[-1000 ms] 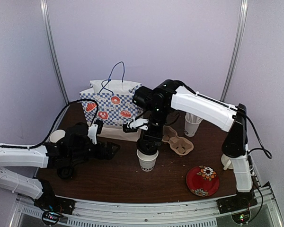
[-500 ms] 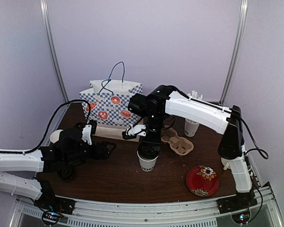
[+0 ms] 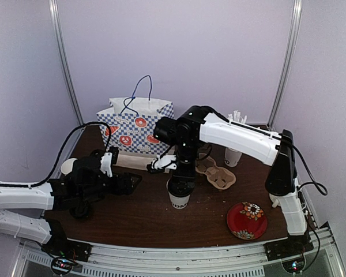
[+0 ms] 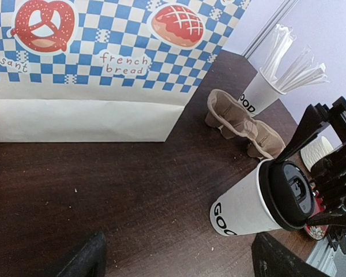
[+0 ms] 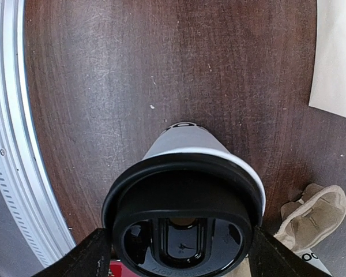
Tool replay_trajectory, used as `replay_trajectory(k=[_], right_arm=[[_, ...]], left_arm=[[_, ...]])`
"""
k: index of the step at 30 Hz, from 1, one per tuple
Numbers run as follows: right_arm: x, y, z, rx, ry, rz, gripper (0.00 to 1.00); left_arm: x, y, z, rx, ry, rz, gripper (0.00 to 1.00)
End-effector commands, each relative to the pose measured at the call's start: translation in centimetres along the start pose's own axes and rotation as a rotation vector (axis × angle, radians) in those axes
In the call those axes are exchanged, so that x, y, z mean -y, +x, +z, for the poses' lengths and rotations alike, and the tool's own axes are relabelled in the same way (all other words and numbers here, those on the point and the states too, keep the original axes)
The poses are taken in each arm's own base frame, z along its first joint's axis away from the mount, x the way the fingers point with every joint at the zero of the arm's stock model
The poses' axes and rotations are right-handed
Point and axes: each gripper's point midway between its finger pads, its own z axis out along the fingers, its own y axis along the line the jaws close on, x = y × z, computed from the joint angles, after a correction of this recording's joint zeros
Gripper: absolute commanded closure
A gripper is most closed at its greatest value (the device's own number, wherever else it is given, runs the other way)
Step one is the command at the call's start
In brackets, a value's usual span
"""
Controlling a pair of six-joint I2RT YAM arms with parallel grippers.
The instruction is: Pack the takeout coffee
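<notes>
one white paper cup with a black plastic lid (image 3: 179, 193) stands mid-tabletop (image 3: 144, 216) between the right gripper's (image 5: 181, 254) wide jaws, so gripping seems in hand, then lifting toward the moulded cardboard carrier (image 3: 215, 171); left gripper (image 4: 173, 259) idles wide.

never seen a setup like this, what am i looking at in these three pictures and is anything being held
Two robot arms are bolted to a table's near edge. One picture comes from a fixed camera above and behind them; the others from cameras on each wrist. On the brown table stand a checked bakery bag, a cardboard cup carrier, a red plate, a cup of stirrers and a lidded coffee cup. The right gripper straddles that cup's black lid, apparently not clamped yet. The left gripper is open, holding nothing.
</notes>
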Motion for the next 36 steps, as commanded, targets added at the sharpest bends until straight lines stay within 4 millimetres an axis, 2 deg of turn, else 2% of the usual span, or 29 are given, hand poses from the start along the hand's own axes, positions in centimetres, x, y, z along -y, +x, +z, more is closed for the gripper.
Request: replay_trajectory(k=[1,5,12,26,27,28,32,36], right_arm=[[0.2,-0.1,0.8,-0.029,0.021,0.001,0.15],[0.4,-0.4,0.5,-0.016,0.029,0.0,0.14],[1.1,-0.9,-1.7,0.04,0.089,0.005,0.1],[0.8,-0.5,-1.8,0.035,0.081,0.02,0.08],[0.6,-0.5,-2.3,0.044,0.076,0.017,0.02],[0.4,-0.4,-2.7,0.052,0.069,0.013,0.01],[-0.5,-0.1,-4.6,0.101,0.043,0.01,0.01],[-1.3,0.7,-6.7,0.154,-0.003,0.027,0.01]], left_arm=[[0.7,-0.5,0.1,0.027,0.035,-0.005,0.09],[0.8,-0.5,0.2,0.025,0.036,-0.005,0.09],[1.2,-0.2,0.8,-0.019,0.036,-0.006,0.12],[2.1,0.3,1.7,-0.06,0.069,-0.023,0.15],[2.1,0.4,1.7,-0.066,0.072,-0.026,0.16],[2.2,0.4,1.8,-0.072,0.072,-0.03,0.16],[2.9,0.3,2.2,-0.116,0.079,-0.05,0.18],[4.6,0.5,3.2,-0.201,0.116,-0.07,0.2]])
